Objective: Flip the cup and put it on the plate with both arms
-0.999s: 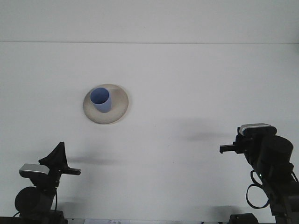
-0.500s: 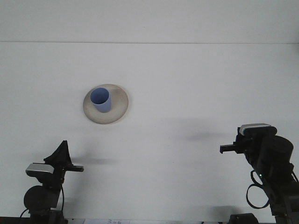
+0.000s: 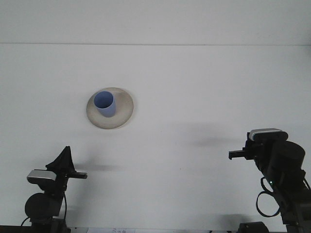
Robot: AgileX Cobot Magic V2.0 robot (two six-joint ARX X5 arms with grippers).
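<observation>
A blue cup point(image 3: 105, 104) stands upright, mouth up, on a cream plate point(image 3: 124, 110) left of the table's middle. My left gripper point(image 3: 73, 171) sits low at the front left, far from the plate, with nothing in it. My right gripper point(image 3: 236, 155) hangs at the front right, pointing left, also with nothing in it. Both arms are well apart from the cup.
The white table point(image 3: 194, 87) runs back to a wall edge point(image 3: 155, 44) at the top.
My left arm sank lower and shifted a little to the right near the front edge, then settled. The right arm, cup and plate have not moved.
</observation>
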